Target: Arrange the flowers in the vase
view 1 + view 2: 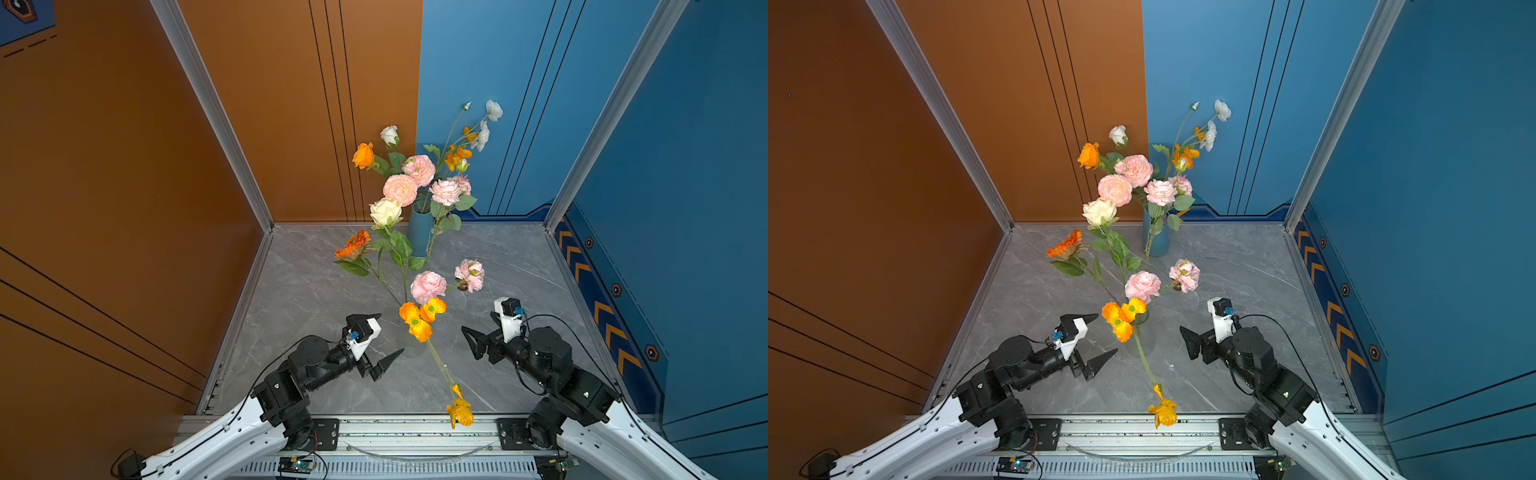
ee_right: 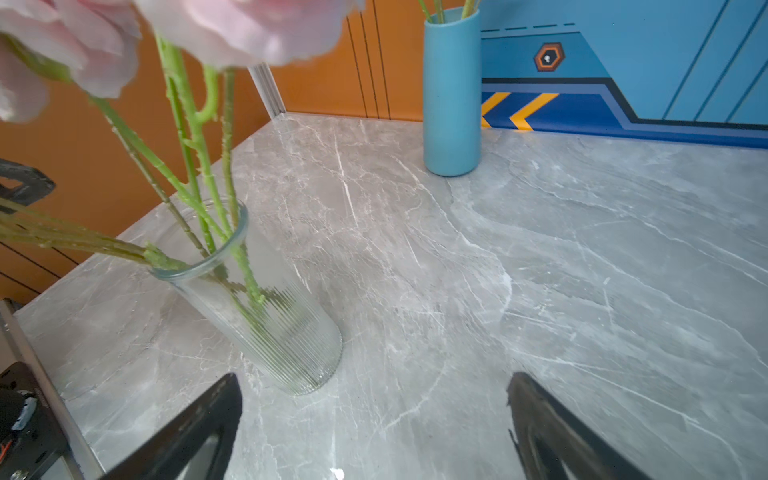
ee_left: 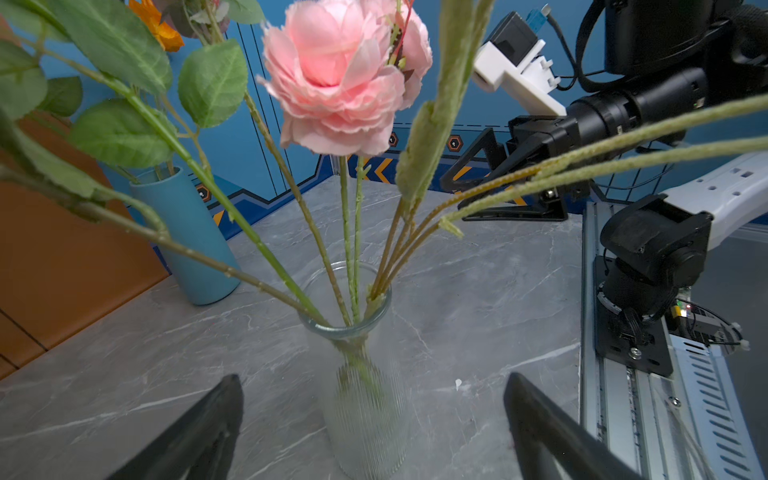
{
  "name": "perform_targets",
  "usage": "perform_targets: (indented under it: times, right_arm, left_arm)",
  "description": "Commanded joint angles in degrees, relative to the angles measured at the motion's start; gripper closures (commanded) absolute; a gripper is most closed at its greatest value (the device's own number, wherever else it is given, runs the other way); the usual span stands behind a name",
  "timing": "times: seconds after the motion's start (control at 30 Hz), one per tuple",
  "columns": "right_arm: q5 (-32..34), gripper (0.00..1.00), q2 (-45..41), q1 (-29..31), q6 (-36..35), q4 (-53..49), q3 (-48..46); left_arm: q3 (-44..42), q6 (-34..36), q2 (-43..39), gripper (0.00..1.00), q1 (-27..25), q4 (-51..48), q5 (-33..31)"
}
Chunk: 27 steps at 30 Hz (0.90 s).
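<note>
Near the middle of the desk's [image 1: 316,291] front edge stands the glass vase [image 3: 361,395], holding several of the flowers [image 1: 428,286] with their stems splayed. One orange bloom [image 1: 459,411] droops out over that edge. On either side of this vase, just beside it, the left gripper [image 1: 390,333] and the right gripper [image 1: 469,343] have their jaws spread wide and hold nothing. More flowers stand in the blue vase [image 1: 420,232] at the middle of the back edge. From above, the glass is barely discernible.
</note>
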Motion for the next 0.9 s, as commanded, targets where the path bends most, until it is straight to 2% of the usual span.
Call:
perform_targets:
  times: [0.0, 0.07, 0.17, 0.23, 0.27, 0.37, 0.47, 0.53, 0.63, 0.67, 0.77, 0.87]
  right_arm:
    - [1.38, 0.0, -1.5, -2.84, 2.1, -6.19, -0.66]
    - [2.36, 0.0, -1.35, -5.04, 2.5, -7.96, -0.61]
    - [3.84, 0.0, 0.75, -10.85, 2.7, -10.31, 0.29]
    - [1.3, 0.0, 3.39, -16.87, 1.9, -10.02, 0.96]
    - [-0.54, 0.0, 5.1, -20.36, 1.64, -9.82, 1.47]
    - [-5.81, 0.0, 10.01, -31.91, 1.85, -8.48, 2.62]
    - [-10.94, 0.0, 13.26, -43.3, 3.07, -3.42, 1.54]
    - [-10.99, 0.0, 14.22, -48.57, 3.5, 1.2, 0.16]
    - [-3.75, 0.0, 14.48, -51.34, 0.16, 10.2, -4.33]
    - [-1.74, 0.0, 14.43, -51.61, -0.54, 13.4, -6.27]
    - [0.88, 0.0, 14.52, -51.52, -1.37, 24.87, -12.14]
    - [2.73, 0.0, 17.29, -51.23, -2.45, 38.63, -18.9]
  left_arm:
    - [-2.28, -2.86, -3.89, 0.02, -0.44, -2.75, -11.12]
    - [-2.97, -3.91, -6.32, 0.02, -0.43, -4.58, -22.51]
    - [-3.92, -4.68, -7.86, 0.02, 0.51, -5.9, -48.49]
    - [-5.38, -3.98, -6.83, 0.02, 3.66, -4.02, -58.56]
    - [-6.03, -4.55, -5.85, 0.02, 6.24, -2.97, -59.92]
    - [-7.91, -8.52, -0.19, 0.02, 15.18, 0.45, -59.82]
    - [-9.31, -7.71, 6.14, 0.02, 23.58, 7.27, -59.75]
    - [-11.69, -6.8, 10.9, 0.02, 29.0, 15.37, -58.34]
    - [-16.72, -7.63, 21.59, 0.02, 40.68, 31.74, -47.26]
    - [-16.13, -8.78, 25.1, 0.02, 43.79, 34.23, -45.66]
    - [-12.53, -8.2, 32.87, 0.02, 48.28, 35.96, -36.07]
    - [-10.84, -7.88, 41.17, 0.02, 51.27, 44.47, -29.33]
